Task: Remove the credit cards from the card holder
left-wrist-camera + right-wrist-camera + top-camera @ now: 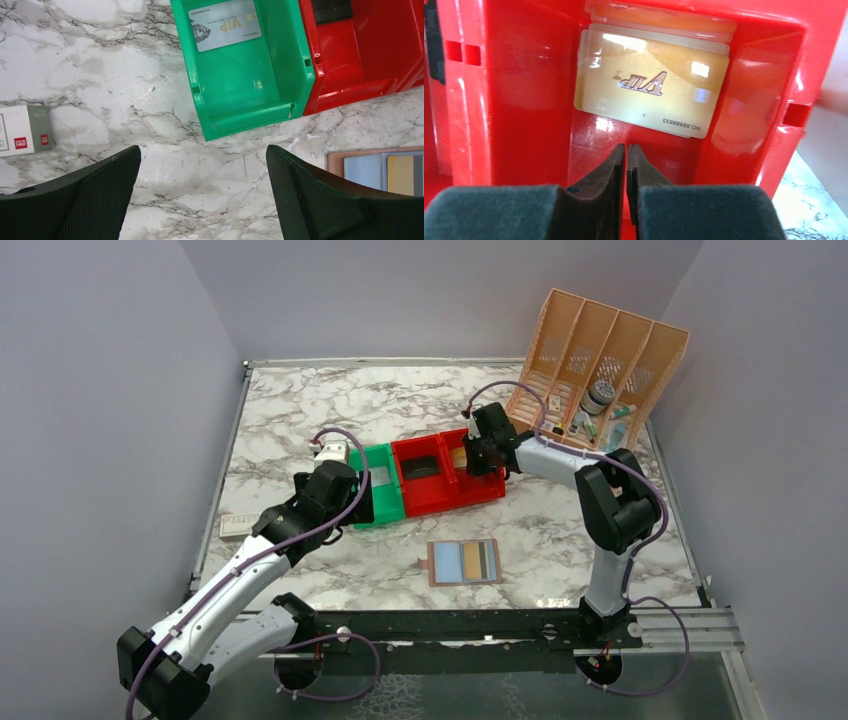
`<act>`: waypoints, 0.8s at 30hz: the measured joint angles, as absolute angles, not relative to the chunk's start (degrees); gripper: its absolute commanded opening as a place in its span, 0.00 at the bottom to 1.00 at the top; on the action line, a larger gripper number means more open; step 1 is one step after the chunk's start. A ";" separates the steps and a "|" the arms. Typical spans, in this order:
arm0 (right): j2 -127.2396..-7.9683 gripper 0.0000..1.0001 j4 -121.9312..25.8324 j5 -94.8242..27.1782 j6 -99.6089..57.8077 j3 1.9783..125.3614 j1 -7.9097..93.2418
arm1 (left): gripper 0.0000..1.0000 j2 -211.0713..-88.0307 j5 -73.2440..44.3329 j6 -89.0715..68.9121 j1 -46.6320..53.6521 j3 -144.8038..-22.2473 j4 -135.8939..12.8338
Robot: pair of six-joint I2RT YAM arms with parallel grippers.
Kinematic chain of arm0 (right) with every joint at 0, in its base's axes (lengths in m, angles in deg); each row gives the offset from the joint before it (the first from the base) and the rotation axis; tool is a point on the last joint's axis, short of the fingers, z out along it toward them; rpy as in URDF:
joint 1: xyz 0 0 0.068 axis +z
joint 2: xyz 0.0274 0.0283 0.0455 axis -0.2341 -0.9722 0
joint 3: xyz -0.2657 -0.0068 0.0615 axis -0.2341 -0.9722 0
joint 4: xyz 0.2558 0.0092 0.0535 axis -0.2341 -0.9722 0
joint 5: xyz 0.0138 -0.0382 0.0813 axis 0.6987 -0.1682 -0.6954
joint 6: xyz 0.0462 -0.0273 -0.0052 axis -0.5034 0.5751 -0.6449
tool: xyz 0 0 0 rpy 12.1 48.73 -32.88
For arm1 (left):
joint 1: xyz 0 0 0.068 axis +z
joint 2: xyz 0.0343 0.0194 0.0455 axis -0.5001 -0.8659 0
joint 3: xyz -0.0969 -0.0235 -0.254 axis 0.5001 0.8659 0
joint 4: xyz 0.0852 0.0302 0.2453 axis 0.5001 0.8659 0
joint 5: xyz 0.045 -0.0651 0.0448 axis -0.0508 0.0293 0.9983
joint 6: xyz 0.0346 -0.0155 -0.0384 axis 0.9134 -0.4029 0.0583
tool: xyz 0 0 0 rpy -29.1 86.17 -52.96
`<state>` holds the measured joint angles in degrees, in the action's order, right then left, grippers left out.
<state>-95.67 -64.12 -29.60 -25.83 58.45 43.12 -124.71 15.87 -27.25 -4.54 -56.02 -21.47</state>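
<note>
1. Right gripper [626, 152]: clenched, fingertips pressed together with nothing between them. It points into the right red bin [524, 100], tips low over the bin floor.
2. Just beyond the tips, a gold card [651, 95] marked VIP lies flat on that bin's floor against the far wall, apart from the fingers.
3. Left gripper [202, 172]: released, jaws spread wide and empty. It hangs over bare marble just on the near side of the green bin [250, 85].
4. Green bin holds a silver-grey card [225, 24] with VIP print, lying at its far end.
5. The three bins sit in a row touching side by side mid-table: green on the left, then the middle red bin [425, 480], then the right red bin. The middle one holds a dark flat item [332, 9]; can't tell what it is.
6. Card holder [464, 562]: lies open and flat near the near edge of the table, about centre, well apart from both grippers. A yellow-gold striped card [480, 560] sits in its right pocket; the left pocket shows pale blue.
7. White box [22, 130] at the left edge of the table [400, 400].
8. Peach file organizer [600, 350] at the far right corner, with small items inside.
</note>
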 measured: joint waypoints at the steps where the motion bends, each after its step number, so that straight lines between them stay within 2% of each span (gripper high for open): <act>1: -95.80 0.08 -64.12 -29.30 -25.83 58.51 43.12 | 0.99 -124.69 15.87 -27.27 -4.54 -55.93 -21.49; 24: -96.89 0.13 -53.83 -22.63 -28.81 57.22 45.29 | 0.99 -124.67 15.72 -27.25 -4.54 -55.85 -21.49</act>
